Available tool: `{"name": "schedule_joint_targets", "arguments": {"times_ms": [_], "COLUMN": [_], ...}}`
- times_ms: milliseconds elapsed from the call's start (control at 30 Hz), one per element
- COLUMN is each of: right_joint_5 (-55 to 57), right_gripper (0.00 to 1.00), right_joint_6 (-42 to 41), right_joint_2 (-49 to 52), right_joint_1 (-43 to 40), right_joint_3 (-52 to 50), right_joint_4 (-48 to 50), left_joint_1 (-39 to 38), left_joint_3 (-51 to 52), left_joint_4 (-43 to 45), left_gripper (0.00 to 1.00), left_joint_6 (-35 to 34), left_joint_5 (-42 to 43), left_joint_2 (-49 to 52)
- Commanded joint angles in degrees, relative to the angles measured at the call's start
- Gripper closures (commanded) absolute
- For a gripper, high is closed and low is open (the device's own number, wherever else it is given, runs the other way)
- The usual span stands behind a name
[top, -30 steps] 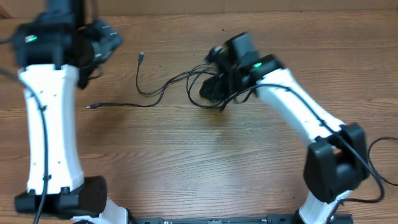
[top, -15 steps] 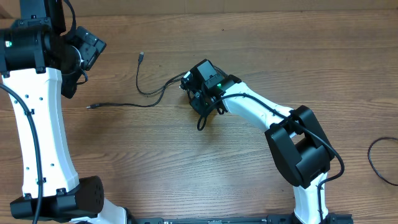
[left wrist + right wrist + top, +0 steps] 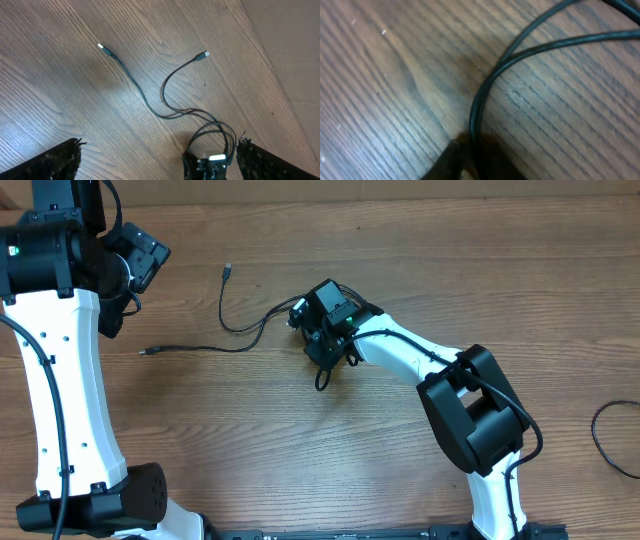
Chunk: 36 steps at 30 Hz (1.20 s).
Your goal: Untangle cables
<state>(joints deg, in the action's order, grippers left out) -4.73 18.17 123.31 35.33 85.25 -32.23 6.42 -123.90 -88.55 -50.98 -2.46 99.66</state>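
The cables [image 3: 262, 326] are thin black cords lying mid-table, with one plug [image 3: 228, 270] at the back and another [image 3: 146, 351] to the left. Their looped end lies under my right gripper [image 3: 323, 352], which is pressed down onto the table there. In the right wrist view two black strands [image 3: 520, 50] merge and one runs straight between the dark fingertips of the right gripper [image 3: 475, 160], which is shut on it. My left gripper [image 3: 135, 265] hangs high at the far left, open and empty. Its view looks down on the cables [image 3: 145, 100] between its wide-apart fingers [image 3: 55, 160].
A separate black cord loop [image 3: 610, 442] lies at the table's right edge. The white right arm [image 3: 420, 360] stretches across the middle right, and the left arm [image 3: 60, 380] runs along the left side. Bare wood lies in front of the cables.
My right gripper has swung left and settled onto the looped end of the cables, and its jaws have closed on a strand. The left arm shifted early on, then stayed still.
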Motion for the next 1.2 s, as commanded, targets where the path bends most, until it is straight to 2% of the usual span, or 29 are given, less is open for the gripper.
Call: {"name": "schedule_joint_targets", "arguments": {"times_ms": [0,233,433,567,700,800,933,1033,1167], "right_joint_5": [-0.24,-0.22,-0.31,-3.02,-15.72,-15.93,-14.93,-11.82,-12.9], "right_gripper": [0.96,0.96,0.96,0.96,0.96,0.96,0.96,0.82,0.7], "right_joint_6": [-0.2,-1.44,-12.7,-17.88,-20.13,-19.85,-19.87,-19.91,-20.96], "right_joint_2": [0.9,-4.48,-14.45,-21.11,-27.71,-29.35,-28.37,-26.73,-21.77], "right_joint_1": [-0.09,-0.09,-4.07,-9.03,-16.06,-18.36,-18.69,-18.69,-17.73], "right_joint_3": [0.48,12.26,21.18,23.08,26.29,26.49,25.68,25.64,25.27], "right_joint_4": [0.5,-11.76,-22.1,-23.21,-20.09,-20.2,-27.06,-29.27,-31.54], "left_joint_1": [0.15,0.15,-0.13,-0.35,-0.85,-1.25,-1.97,-3.56,-5.95], "left_joint_3": [-0.55,-0.55,-0.52,-0.48,-0.31,-0.31,-0.22,0.46,1.62], "left_joint_4": [0.04,-0.83,-1.14,-1.22,-1.18,-1.18,-1.27,-1.22,-1.16], "left_gripper": [0.01,0.0,0.0,0.0,0.0,0.01,0.0,0.01,0.01], "left_joint_6": [0.22,0.2,0.2,0.2,-0.07,-0.04,-0.02,0.0,-0.02], "left_joint_5": [-2.19,-3.06,-1.49,-0.87,0.52,1.01,2.12,4.0,0.04], "left_joint_2": [0.26,0.33,0.33,0.33,0.35,0.35,0.35,0.37,0.37]}}
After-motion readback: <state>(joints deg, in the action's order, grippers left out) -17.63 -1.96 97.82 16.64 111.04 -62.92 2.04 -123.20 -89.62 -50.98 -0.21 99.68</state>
